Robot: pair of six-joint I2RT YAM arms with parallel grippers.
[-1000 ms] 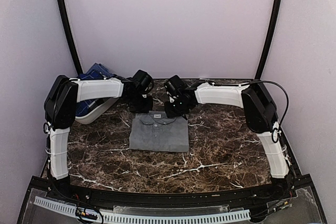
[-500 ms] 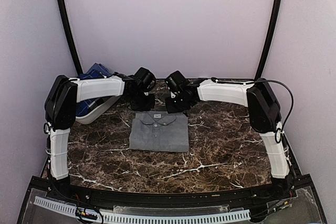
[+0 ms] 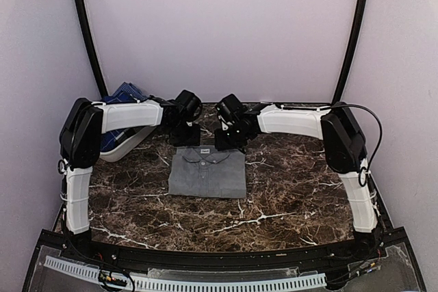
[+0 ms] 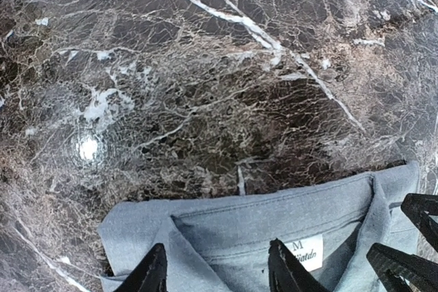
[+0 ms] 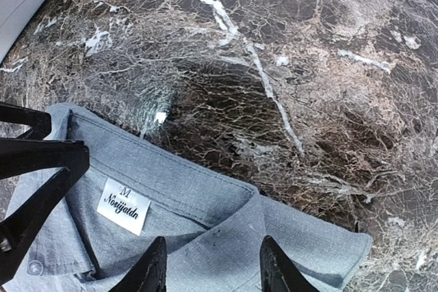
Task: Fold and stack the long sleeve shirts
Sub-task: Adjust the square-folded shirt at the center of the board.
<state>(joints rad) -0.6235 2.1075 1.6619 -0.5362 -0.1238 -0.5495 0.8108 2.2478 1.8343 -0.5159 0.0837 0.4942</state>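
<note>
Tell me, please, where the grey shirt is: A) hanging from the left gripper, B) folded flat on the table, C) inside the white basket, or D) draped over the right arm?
B: the grey shirt lies folded flat on the marble table, held by nothing.

1. The table (image 3: 294,189) had a dark brown marble pattern crossed by white veins.
2. A grey shirt (image 3: 207,174), folded into a neat rectangle, lay flat on the table. Its collar end sat just under the left claw (image 3: 185,136) and the right claw (image 3: 230,143), and its body stretched away from them toward the near edge.
3. A white basket (image 3: 126,145) stood on the table out to the left of the left claw, apart from the grey shirt.
4. Past the tips of both claws, the marble surface caught a small bright glare.
</note>
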